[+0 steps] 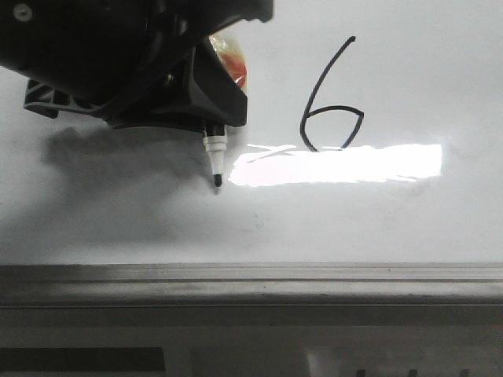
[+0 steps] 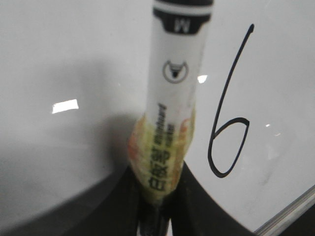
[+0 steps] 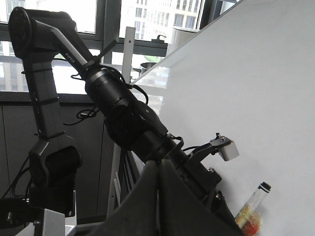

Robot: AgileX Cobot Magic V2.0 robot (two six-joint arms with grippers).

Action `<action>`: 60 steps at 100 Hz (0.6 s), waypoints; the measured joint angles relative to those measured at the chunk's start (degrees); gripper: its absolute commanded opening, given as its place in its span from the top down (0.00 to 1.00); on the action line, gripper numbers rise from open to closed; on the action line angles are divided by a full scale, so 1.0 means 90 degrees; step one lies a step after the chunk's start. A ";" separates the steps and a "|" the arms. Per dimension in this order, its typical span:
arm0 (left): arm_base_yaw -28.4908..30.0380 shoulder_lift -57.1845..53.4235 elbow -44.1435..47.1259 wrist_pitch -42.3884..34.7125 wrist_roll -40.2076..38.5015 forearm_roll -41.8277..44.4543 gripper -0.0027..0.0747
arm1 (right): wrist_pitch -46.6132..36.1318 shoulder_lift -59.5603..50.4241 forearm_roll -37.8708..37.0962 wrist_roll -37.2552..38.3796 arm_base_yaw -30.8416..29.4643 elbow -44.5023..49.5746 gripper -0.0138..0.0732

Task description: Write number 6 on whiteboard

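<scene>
A thin black number 6 point(image 1: 330, 98) is drawn on the glossy whiteboard point(image 1: 409, 220); it also shows in the left wrist view point(image 2: 227, 123). My left gripper point(image 1: 206, 94) is shut on a white marker point(image 2: 174, 93) wrapped in yellowish tape. The marker's black tip point(image 1: 217, 183) is to the left of the 6 and lower, close to the board; I cannot tell if it touches. My right gripper point(image 3: 158, 169) is shut and empty, away from the board, and looks at the left arm point(image 3: 123, 118).
A bright glare patch point(image 1: 338, 163) lies just under the 6. The board's grey frame strip point(image 1: 251, 275) runs along its lower edge. Windows and a metal stand point(image 3: 129, 49) are behind the left arm.
</scene>
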 measured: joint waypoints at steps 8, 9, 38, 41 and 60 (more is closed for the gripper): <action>0.0000 0.0044 -0.0026 0.0015 0.0000 0.0014 0.99 | -0.0025 0.0000 0.0000 0.0000 0.0000 0.0000 0.92; 0.0000 0.0056 -0.0038 0.0015 0.0000 0.0025 0.99 | -0.0025 0.0000 0.0000 0.0000 0.0000 0.0000 0.92; 0.0000 0.0210 -0.0081 0.0094 -0.0004 0.0049 0.99 | -0.0039 0.0000 0.0000 0.0010 0.0000 0.0000 0.92; 0.0000 0.0224 -0.0092 0.0067 -0.0004 0.0049 0.99 | -0.0039 0.0000 0.0000 0.0010 0.0000 0.0000 0.92; 0.0000 0.0233 -0.0105 0.0031 -0.0015 0.0049 0.99 | -0.0039 0.0000 0.0000 0.0010 0.0000 0.0000 0.92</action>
